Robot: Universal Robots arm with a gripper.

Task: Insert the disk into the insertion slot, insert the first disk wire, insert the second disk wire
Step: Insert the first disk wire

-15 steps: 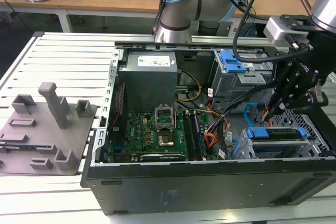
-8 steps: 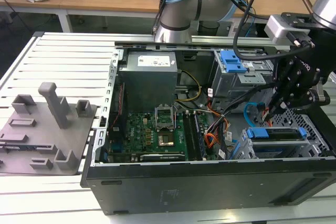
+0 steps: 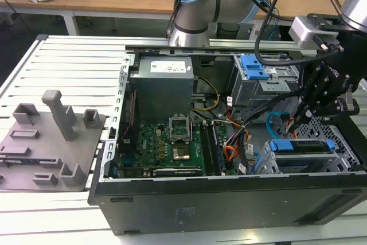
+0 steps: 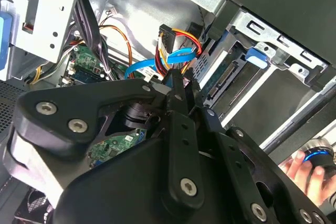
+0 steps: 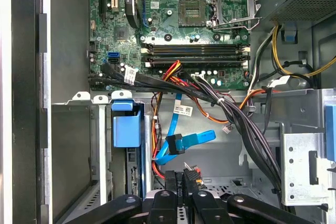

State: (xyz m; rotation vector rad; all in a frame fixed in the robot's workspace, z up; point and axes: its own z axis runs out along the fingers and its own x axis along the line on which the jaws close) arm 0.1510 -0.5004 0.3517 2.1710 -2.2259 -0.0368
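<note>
Light-blue flat cable, the second disk wire [image 3: 274, 120]: loops free just right of the motherboard [image 3: 166, 142] in the exterior view. Disk [image 3: 301, 146]: blue-framed, already seated in the insertion slot [image 3: 344, 135], long axis running across the case. Gripper [image 3: 307, 107]: hangs just above the disk's cable end, fingers [image 5: 171, 184] drawn together; they pinch something. Dark plug [image 5: 176, 144] of that wire: in the first wrist view, unseated, just ahead of the fingertips, on the motherboard side.
</note>
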